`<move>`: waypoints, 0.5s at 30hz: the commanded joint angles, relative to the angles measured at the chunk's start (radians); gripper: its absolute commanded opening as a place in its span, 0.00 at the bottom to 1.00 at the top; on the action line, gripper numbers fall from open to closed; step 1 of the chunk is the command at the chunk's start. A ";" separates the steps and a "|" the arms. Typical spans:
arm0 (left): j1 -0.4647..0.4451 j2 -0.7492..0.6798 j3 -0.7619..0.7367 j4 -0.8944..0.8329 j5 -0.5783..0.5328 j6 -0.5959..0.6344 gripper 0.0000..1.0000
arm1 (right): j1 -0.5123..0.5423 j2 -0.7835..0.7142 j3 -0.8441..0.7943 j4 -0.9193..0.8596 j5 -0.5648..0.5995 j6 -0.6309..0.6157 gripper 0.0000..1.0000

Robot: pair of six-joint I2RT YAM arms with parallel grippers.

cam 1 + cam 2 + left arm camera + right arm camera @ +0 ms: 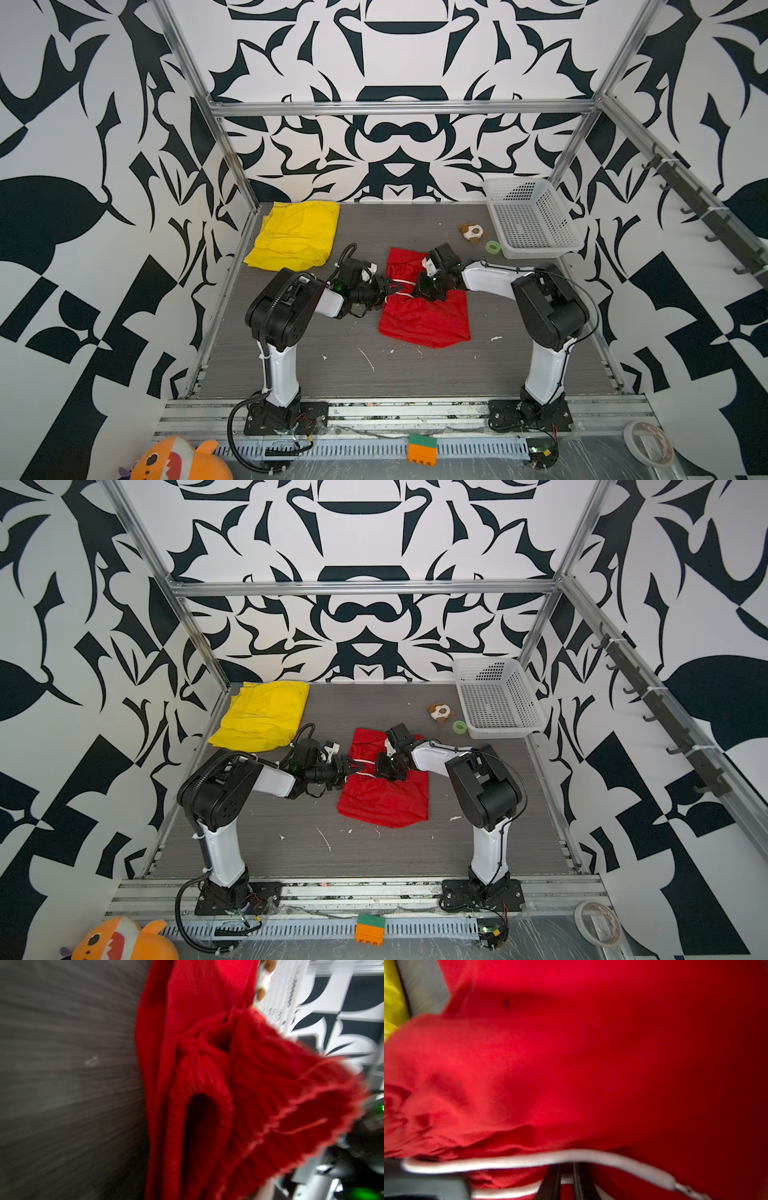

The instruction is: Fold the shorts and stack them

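the red shorts (428, 320) lie in the middle of the table (415, 374), well apart from the yellow shorts (295, 237) at its far left corner, and they are thin, limp and light, so take the thicker gathered waistband (291, 1084), where your right gripper (568, 1167) looks pinched almost shut beside the drawstring (508, 1160), while you cannot tell how wide your left gripper (388, 287) stands.
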 commanded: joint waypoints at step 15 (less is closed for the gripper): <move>0.110 -0.094 0.705 -1.312 -0.225 0.845 0.00 | -0.101 -0.511 -0.256 -0.074 0.109 -0.047 0.39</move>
